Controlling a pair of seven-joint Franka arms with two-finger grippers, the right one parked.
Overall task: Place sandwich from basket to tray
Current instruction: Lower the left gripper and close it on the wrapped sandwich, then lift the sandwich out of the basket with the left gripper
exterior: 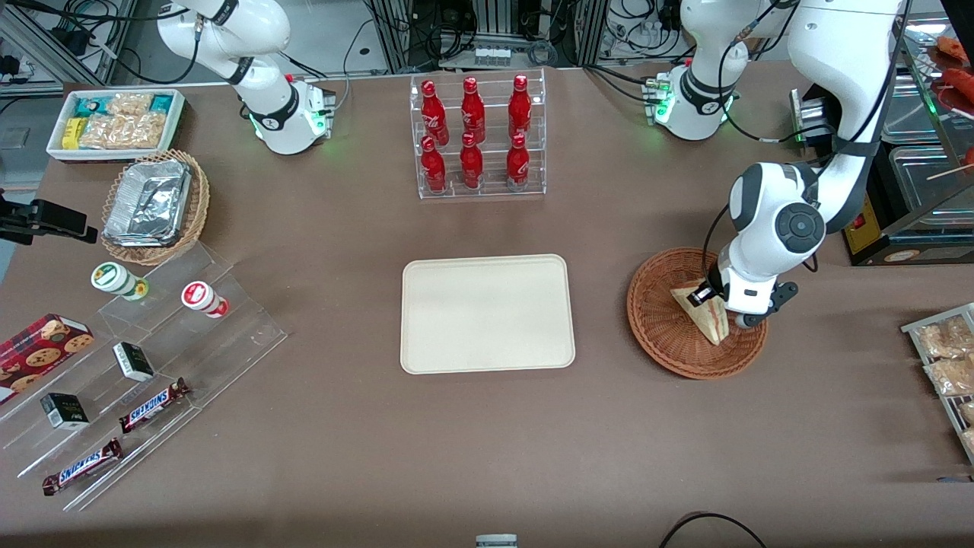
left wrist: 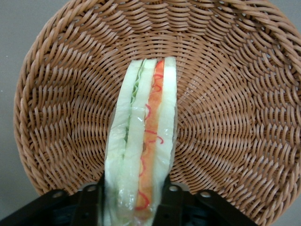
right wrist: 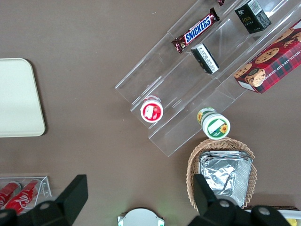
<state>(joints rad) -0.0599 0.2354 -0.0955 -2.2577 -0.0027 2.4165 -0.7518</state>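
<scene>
I had the gripper point(left wrist: 134, 200) down inside the basket point(exterior: 662, 335), its two fingers pinching the wrapped sandwich point(left wrist: 143, 136) at one end, one finger on each bread face. From the wrist camera the wedge ran straight away from the fingers, its long axis in line with the hand, standing on edge with the red and green filling facing up. I could not tell whether it was touching the wicker or was just clear of it.

What mattered to me for the coming move was direction: the tray point(exterior: 487, 313) lay well apart from the basket, toward the parked arm's end of the table, at about the same depth from the front camera. I judged the carry would be a lift over the low rim, then a sideways run.

The tray was flat, bare and wider than the basket, with open brown table point(exterior: 487, 449) between them. The bottle rack point(exterior: 479, 137) stood farther off, out of the path.
</scene>
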